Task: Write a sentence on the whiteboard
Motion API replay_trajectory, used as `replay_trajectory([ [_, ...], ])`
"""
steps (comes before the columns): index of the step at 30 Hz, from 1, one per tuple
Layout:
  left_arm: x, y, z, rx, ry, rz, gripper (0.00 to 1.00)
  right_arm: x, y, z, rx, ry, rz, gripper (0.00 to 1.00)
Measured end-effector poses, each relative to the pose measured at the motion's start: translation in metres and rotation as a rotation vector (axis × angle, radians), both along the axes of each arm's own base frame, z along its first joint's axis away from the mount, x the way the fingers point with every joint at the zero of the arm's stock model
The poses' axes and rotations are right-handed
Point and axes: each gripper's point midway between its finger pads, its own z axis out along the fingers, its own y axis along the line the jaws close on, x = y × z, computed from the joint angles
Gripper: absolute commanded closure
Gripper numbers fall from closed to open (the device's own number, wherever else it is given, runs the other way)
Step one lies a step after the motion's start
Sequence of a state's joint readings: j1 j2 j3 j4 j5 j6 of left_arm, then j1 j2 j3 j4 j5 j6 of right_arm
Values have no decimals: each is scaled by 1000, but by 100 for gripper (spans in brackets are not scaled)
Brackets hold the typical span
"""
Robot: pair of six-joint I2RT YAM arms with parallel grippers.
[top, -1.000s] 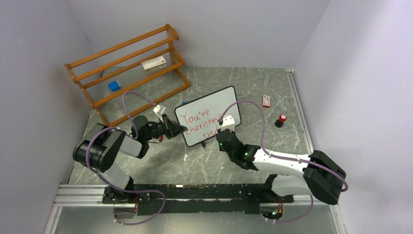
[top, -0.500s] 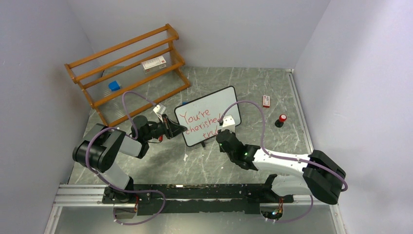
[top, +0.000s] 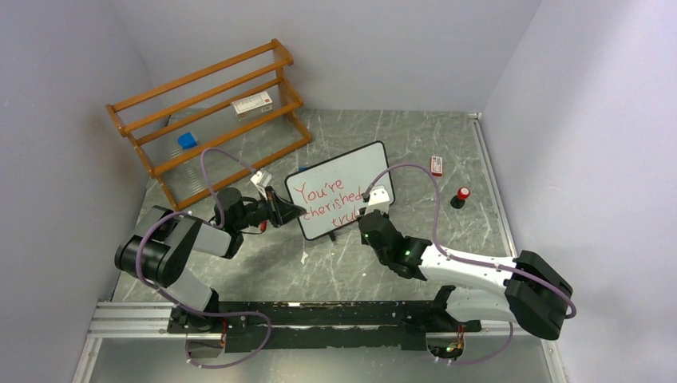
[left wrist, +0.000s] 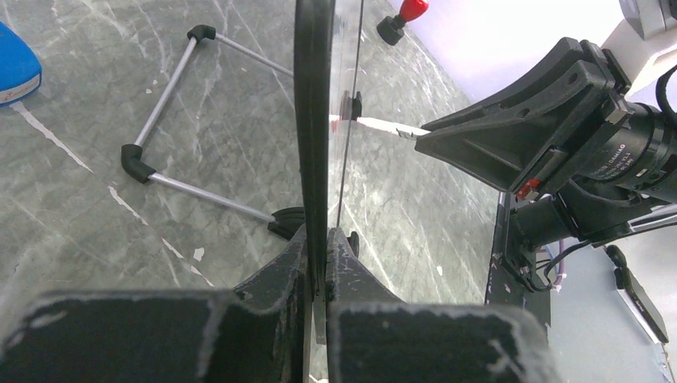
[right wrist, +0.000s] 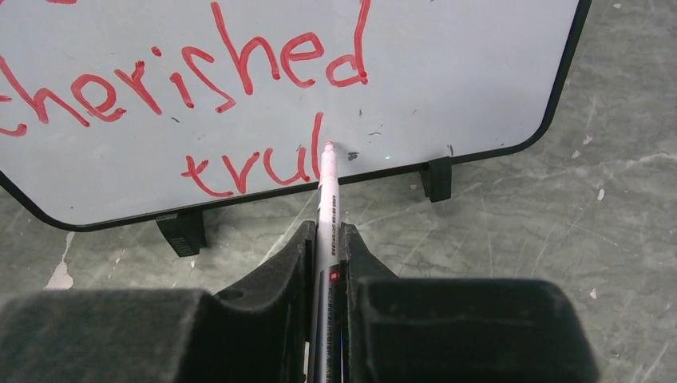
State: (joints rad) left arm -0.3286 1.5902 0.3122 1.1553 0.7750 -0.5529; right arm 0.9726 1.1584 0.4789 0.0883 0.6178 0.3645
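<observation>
The whiteboard [top: 351,167] stands tilted at the table's middle, black-framed. My left gripper [top: 297,211] is shut on its left edge; the left wrist view shows the frame [left wrist: 313,120] edge-on between the jaws of that gripper [left wrist: 327,239]. The sentence [top: 326,199] in red reads "You're cherished trul" in the top view. My right gripper [right wrist: 326,239] is shut on a white marker [right wrist: 328,199], whose red tip meets the whiteboard [right wrist: 463,72] just right of the last "l". From above, the right gripper [top: 362,214] sits at the board's lower right.
A wooden rack [top: 211,112] stands at the back left with a small box [top: 252,104] on it and a blue object [top: 187,140] under it. A red-and-white box [top: 436,165] and a red-topped black cap [top: 461,196] lie right of the board. A wire stand [left wrist: 172,144] props the board from behind.
The right arm has shifted slightly to the right, carrying the marker tip rightward along the third line and uncovering the end of "cherished". The left gripper has kept its hold.
</observation>
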Motion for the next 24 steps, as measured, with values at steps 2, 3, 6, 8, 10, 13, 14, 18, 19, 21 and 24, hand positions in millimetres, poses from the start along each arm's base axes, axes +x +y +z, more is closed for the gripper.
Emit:
replay_trajectory([
  [2, 0, 0, 0, 0, 1, -2, 95, 1, 0, 1, -2, -5, 0, 100],
  [3, 0, 0, 0, 0, 1, -2, 95, 1, 0, 0, -2, -6, -1, 100],
  [6, 0, 0, 0, 0, 1, -3, 95, 2, 1, -2, -10, -4, -1, 100],
  [8, 0, 0, 0, 0, 1, -3, 95, 2, 0, -5, -18, 0, -2, 100],
  [10, 0, 0, 0, 0, 1, -3, 95, 3, -1, -7, -25, 5, -5, 100],
  [13, 0, 0, 0, 0, 1, -3, 95, 3, -2, -10, -34, 10, -9, 100],
  [14, 0, 1, 0, 0, 1, -2, 95, 3, -2, -11, -36, 10, -11, 100],
  [18, 0, 1, 0, 0, 1, -1, 95, 3, -2, -11, -33, 12, -15, 100],
  [19, 0, 1, 0, 0, 1, -2, 95, 3, -2, -11, -32, 13, -16, 100],
  [21, 0, 1, 0, 0, 1, -2, 95, 3, -3, -11, -32, 14, -17, 100],
  [24, 0, 1, 0, 0, 1, -2, 95, 3, -4, -12, -35, 16, -25, 100],
])
